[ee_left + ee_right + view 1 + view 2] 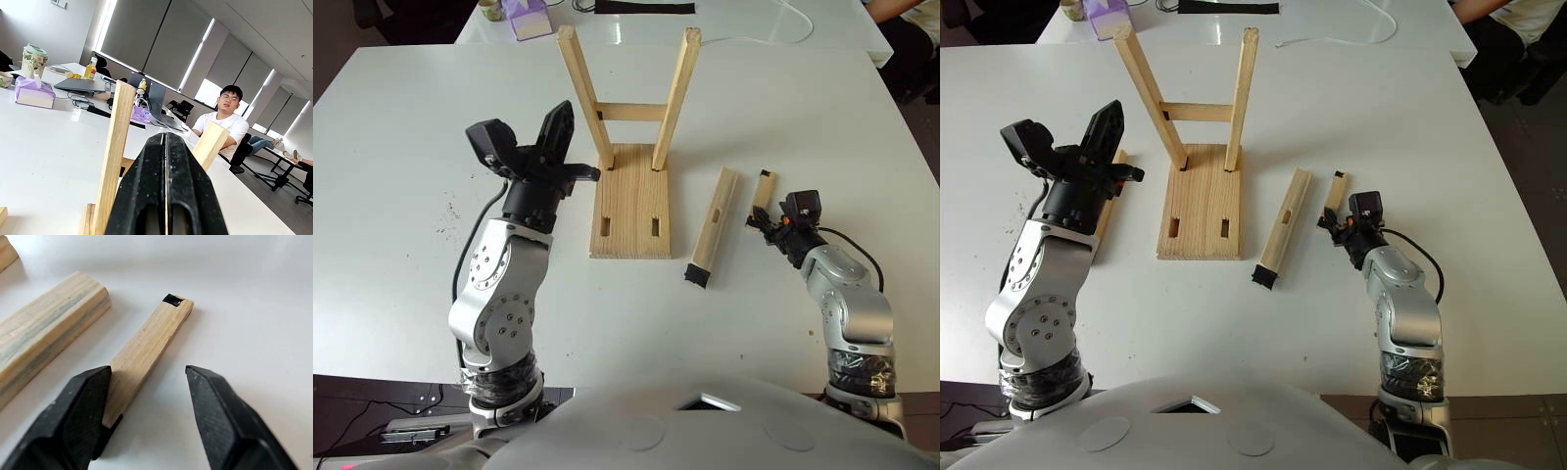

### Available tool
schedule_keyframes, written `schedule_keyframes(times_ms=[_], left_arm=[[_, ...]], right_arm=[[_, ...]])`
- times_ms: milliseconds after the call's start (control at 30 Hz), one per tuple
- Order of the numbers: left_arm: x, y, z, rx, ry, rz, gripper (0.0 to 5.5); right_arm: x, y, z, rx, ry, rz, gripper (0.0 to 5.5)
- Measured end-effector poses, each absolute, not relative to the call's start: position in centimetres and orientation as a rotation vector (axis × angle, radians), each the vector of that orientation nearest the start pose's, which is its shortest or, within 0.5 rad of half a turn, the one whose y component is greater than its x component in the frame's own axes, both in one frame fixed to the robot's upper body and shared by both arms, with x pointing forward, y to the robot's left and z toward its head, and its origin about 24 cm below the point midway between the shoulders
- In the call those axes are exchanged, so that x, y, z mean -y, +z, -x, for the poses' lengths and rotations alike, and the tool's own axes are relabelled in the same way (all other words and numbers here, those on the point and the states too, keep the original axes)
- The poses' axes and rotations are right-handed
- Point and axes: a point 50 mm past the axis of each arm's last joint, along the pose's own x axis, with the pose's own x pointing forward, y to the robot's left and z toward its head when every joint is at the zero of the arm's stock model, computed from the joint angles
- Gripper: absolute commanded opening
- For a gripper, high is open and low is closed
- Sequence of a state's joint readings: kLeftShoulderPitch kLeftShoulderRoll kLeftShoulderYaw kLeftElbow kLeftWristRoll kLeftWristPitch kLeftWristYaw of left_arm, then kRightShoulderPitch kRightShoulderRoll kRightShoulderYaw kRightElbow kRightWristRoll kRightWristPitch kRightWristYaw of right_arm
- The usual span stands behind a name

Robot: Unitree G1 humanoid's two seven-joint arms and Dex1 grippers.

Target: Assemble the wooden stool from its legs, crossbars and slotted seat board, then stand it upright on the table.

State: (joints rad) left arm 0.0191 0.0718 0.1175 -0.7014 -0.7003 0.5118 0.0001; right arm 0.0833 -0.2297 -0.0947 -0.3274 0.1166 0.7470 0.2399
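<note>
Wood crossbar sits off-centre between jaws of the released right end effector; clamping could skid it sideways. Left end effector clenched, empty, near standing legs.

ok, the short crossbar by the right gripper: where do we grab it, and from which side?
Across its long side faces, near the robot-side end, from the robot's side at a low slant. The short crossbar lies flat on the table, clear of the loose leg, so both sides look free; the open right gripper straddles that end.
</note>
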Motion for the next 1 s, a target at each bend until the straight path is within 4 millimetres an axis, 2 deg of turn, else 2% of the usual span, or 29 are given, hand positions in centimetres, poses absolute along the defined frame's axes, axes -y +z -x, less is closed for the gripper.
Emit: schedule_keyframes(times_ms=[167,267,533,833,933,1000], left_arm=[[-15.1,15.5,-22.1,0.19,-0.281,0.495,0.0],[-15.1,15.5,-22.1,0.199,-0.274,0.492,0.0],[-15.1,15.3,-22.0,0.189,-0.269,0.494,0.0],[-15.4,15.0,-22.0,0.175,-0.243,0.49,0.0],[-15.5,15.0,-22.2,0.167,-0.237,0.481,0.0],[-15.5,14.9,-22.2,0.154,-0.236,0.478,0.25]], right_arm=[[18.9,3.8,-22.6,-0.516,0.165,0.036,2.82],[18.6,3.5,-22.5,-0.541,0.19,0.105,2.82],[19.8,3.5,-21.6,-0.556,0.164,0.2,2.82],[19.5,3.3,-21.0,-0.566,0.17,0.192,1.42],[19.7,3.4,-21.3,-0.551,0.13,0.133,1.34],[20.2,3.4,-21.7,-0.545,0.087,0.093,1.34]])
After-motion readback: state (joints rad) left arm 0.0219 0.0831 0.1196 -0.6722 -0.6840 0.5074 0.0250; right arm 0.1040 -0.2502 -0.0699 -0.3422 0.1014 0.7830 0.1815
